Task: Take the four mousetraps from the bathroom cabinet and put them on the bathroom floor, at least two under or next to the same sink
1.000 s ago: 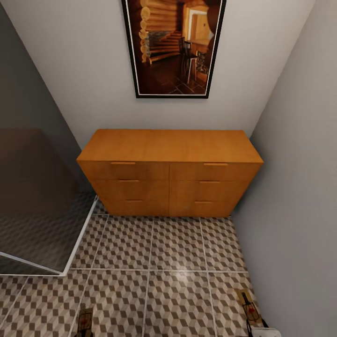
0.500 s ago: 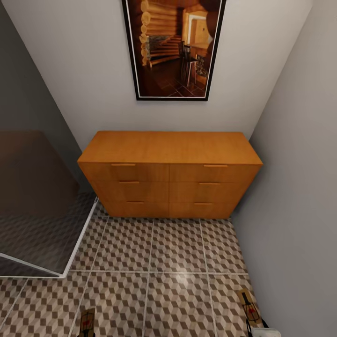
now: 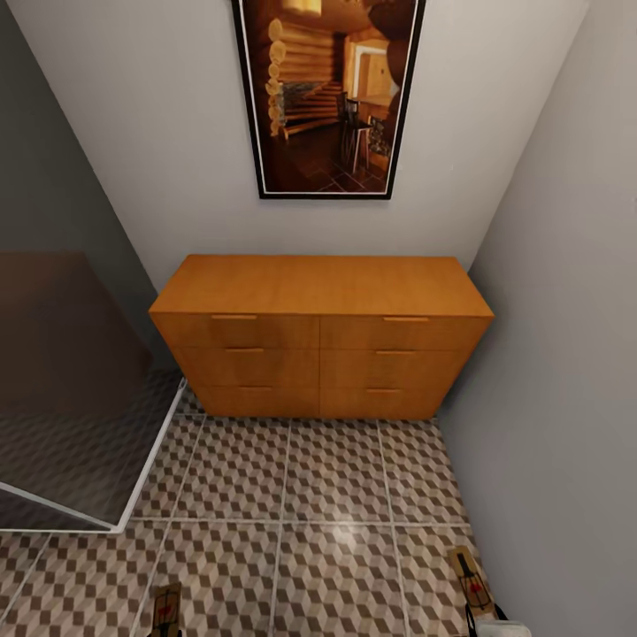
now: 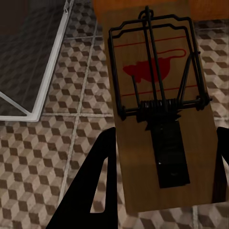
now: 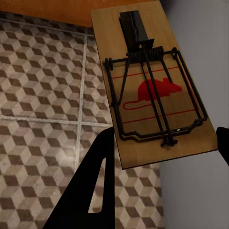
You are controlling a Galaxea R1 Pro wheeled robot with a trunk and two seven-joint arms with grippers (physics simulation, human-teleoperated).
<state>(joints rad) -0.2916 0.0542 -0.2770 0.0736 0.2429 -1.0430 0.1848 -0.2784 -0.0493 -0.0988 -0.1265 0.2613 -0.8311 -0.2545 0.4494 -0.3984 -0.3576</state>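
Mousetraps are in both of your grippers. In the left wrist view, the left gripper [image 4: 160, 181] has its dark jaws closed on the two long edges of a wooden mousetrap [image 4: 157, 105], which lies flat between them with the wire and the red mouse mark facing the camera. In the right wrist view, the right gripper [image 5: 164, 171] holds a second mousetrap [image 5: 150, 81] in the same way, one jaw on each side of the board.

From the head view you see the left mousetrap [image 3: 165, 609] low at the left edge of the picture and the right mousetrap [image 3: 469, 579] low at the right, close to the grey wall [image 3: 566, 354]. Both hang above the bathroom floor [image 3: 327, 495] with its cube-pattern tiles; whether they touch it, you cannot tell.

Ahead of you stands an orange wooden cabinet [image 3: 323, 336] with six drawers, all closed, against the back wall. A framed picture [image 3: 327, 97] of a log interior hangs above it. At the left there is a glass shower panel [image 3: 80, 389] with a white frame.
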